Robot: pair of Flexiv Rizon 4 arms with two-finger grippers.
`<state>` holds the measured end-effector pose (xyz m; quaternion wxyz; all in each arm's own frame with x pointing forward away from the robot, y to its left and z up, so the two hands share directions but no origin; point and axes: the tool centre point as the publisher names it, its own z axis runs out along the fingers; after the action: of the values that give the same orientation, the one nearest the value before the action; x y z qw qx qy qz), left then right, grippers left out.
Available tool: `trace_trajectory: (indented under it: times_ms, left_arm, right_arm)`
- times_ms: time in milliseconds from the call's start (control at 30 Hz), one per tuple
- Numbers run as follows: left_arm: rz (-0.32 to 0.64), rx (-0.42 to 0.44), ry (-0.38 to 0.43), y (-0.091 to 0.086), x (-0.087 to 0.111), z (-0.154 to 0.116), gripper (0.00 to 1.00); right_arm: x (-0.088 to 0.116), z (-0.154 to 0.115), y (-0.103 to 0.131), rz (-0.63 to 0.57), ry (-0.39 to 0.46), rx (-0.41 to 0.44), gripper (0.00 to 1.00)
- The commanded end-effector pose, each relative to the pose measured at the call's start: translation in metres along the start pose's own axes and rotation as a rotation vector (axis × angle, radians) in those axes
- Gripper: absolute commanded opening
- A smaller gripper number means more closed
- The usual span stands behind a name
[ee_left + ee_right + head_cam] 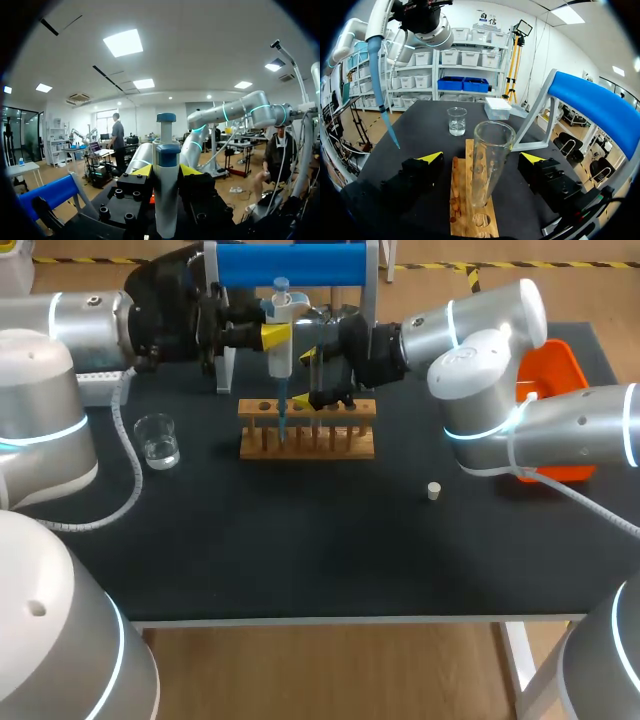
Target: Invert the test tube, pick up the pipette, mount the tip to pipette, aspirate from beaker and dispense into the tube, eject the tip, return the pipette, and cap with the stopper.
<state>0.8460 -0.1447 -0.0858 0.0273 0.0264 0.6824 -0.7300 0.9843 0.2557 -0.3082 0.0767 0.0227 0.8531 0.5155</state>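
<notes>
My left gripper [272,336] [166,171] is shut on the white and blue pipette [281,325] [166,195], held upright above the wooden tube rack [306,430] [470,200]. Its long blue tip [282,410] [382,95] points down at the rack's left part. The clear test tube [487,165] stands mouth up in a rack hole, leaning slightly. My right gripper [306,378] [481,158] is open, with one finger on each side of the tube and neither touching it. The beaker [158,440] [456,121] with water stands left of the rack. The small white stopper [434,490] lies on the table at the right.
The blue pipette stand [290,265] [600,107] rises behind the rack. A white box [100,385] [497,107] sits at the back left, and an orange tray [555,405] at the right edge behind my right arm. The black table [300,540] is bare in front.
</notes>
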Motion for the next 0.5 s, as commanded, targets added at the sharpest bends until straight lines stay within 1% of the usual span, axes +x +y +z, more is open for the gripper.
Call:
trace_trajectory:
  times_ms: [33, 167, 267, 500]
  left_arm:
    - [0.007, 0.021, 0.01, 0.009, -0.002, 0.014, 0.0]
    - [0.014, 0.036, 0.019, 0.011, 0.002, 0.023, 0.0]
    - [0.01, 0.032, 0.036, 0.013, 0.004, 0.031, 0.0]
    - [-0.004, 0.017, 0.054, 0.016, 0.009, 0.037, 0.0]
  right_arm:
    - [0.0, 0.0, 0.0, 0.0, 0.0, 0.002, 1.0]
    - [0.0, 0.0, 0.0, 0.0, 0.0, 0.002, 1.0]
    - [0.0, 0.0, 0.0, 0.0, 0.0, 0.002, 1.0]
    - [0.0, 0.0, 0.0, 0.0, 0.0, 0.002, 1.0]
